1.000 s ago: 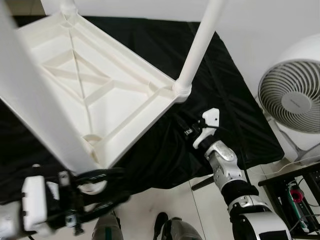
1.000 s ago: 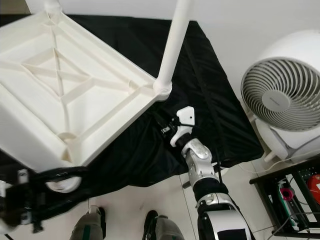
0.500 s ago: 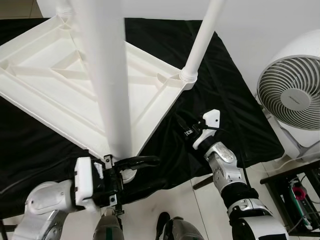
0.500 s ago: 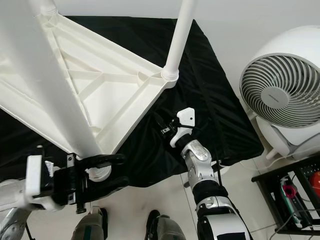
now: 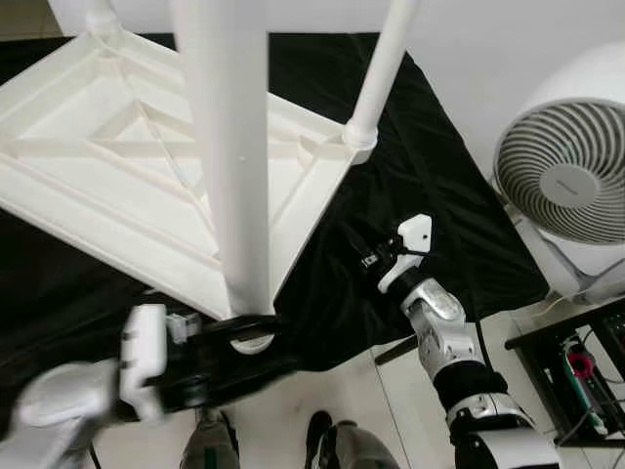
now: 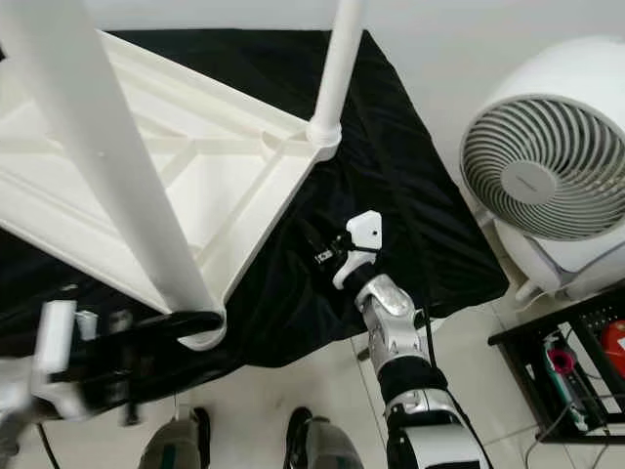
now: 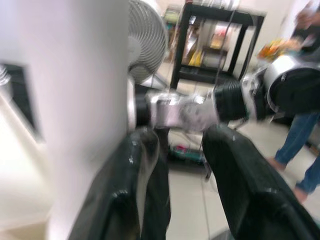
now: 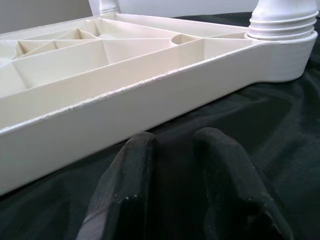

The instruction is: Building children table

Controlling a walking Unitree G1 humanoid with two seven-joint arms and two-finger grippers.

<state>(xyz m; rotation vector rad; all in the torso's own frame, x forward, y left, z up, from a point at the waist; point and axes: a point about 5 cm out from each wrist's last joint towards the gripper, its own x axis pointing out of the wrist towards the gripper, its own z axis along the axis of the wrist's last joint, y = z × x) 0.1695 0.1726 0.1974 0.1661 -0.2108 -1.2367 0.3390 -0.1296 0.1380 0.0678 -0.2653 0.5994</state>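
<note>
The white children's table top (image 5: 107, 186) lies upside down on a black cloth (image 5: 439, 195). One white leg (image 5: 376, 73) stands in its right corner and another leg (image 5: 234, 195) rises from the near corner. My left gripper (image 5: 239, 350) sits low at the foot of the near leg. In the left wrist view its fingers (image 7: 142, 195) are open with nothing between them, and the leg (image 7: 65, 115) is beside one finger. My right gripper (image 8: 175, 140) rests on the cloth just short of the table top's rim (image 8: 150, 95), slightly open and holding nothing.
A large white fan (image 5: 566, 176) stands on the floor to the right. A black shelf unit (image 5: 576, 362) with small items is at the lower right. A person's legs (image 7: 300, 145) show by the shelf. My own feet (image 5: 332, 449) are on the pale tiles.
The near leg was tilted across the left a second ago and now stands upright in the near corner. My left gripper has moved right with it. The right arm has stayed put.
</note>
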